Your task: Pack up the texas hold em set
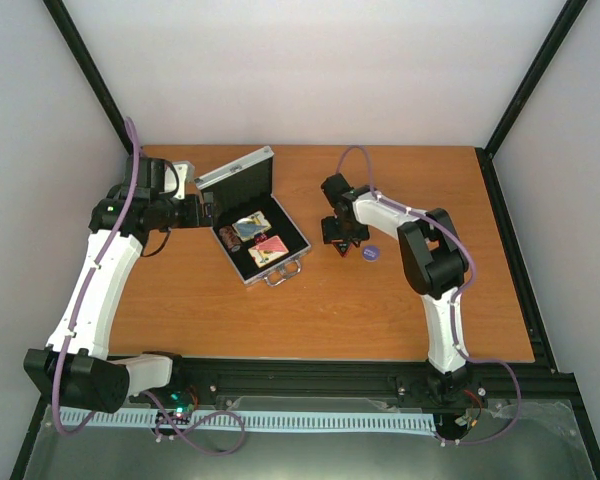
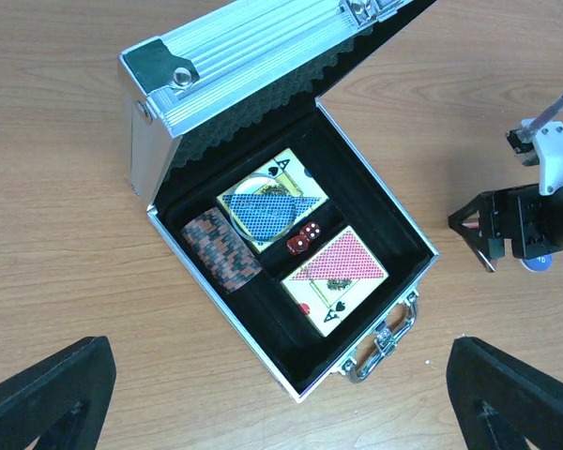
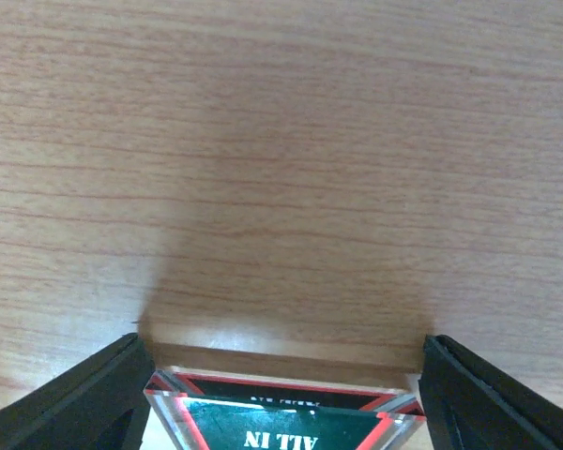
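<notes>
Top view: the silver case [image 1: 230, 257] stands open at the upper middle of the table [image 1: 280, 320], its lid [image 1: 235, 170] raised toward the upper left and its handle [image 1: 285, 275] toward the lower right; a blue-yellow card pack [image 1: 250, 228] and a red card pack [image 1: 270, 247] lie in the black lining; the left gripper [image 1: 208, 212] sits just beside the case's left corner, though its fingers are too small here to tell their spread; the right gripper [image 1: 345, 240] points down at the table to the right of the case, apart from it; a blue disc [image 1: 371, 253] lies on the wood just right of it.

Left wrist view: the left gripper [image 2: 281, 347] has its fingers [image 2: 47, 394] spread wide in the bottom corners, with nothing between them; the case [image 2: 221, 305] fills the centre; inside it, the chip stack [image 2: 223, 248] lies on its side at the left, the blue-yellow pack [image 2: 270, 202] in the upper compartment, the red pack [image 2: 336, 277] in the lower right one, and the red dice [image 2: 303, 239] between the two packs; the right gripper [image 2: 479, 234] shows at the right edge.

Right wrist view: the right gripper [image 3: 283, 339] is low over bare wood; its fingers [image 3: 75, 403] appear to press both sides of a clear ALL IN piece [image 3: 281, 427] at the bottom edge.
</notes>
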Robot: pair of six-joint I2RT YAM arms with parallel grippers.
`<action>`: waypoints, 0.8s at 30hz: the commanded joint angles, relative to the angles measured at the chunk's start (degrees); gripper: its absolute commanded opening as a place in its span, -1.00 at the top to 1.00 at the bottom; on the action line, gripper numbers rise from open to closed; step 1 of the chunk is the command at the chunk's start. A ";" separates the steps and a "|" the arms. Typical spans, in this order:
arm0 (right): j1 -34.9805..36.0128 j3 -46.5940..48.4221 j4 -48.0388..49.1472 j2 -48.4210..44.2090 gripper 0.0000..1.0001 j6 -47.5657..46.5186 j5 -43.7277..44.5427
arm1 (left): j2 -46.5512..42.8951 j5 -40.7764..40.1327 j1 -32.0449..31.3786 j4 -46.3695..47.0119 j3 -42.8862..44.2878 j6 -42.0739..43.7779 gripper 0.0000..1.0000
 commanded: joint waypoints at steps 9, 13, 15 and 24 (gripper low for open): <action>0.01 -0.39 -7.42 -0.46 -0.44 1.25 -0.56 | -0.98 0.54 -0.09 0.29 0.92 0.22 -1.00; 0.14 3.38 -9.26 -1.68 -0.43 1.90 -1.71 | -1.26 0.56 -0.10 0.20 1.04 0.22 -1.00; 0.25 4.58 -9.78 -2.49 -0.44 2.18 -2.00 | -1.36 0.56 -0.09 0.21 1.01 0.23 -1.00; 0.27 5.12 -12.44 -1.30 -0.89 1.72 -1.36 | -1.49 0.61 -0.09 0.23 0.90 0.13 -1.00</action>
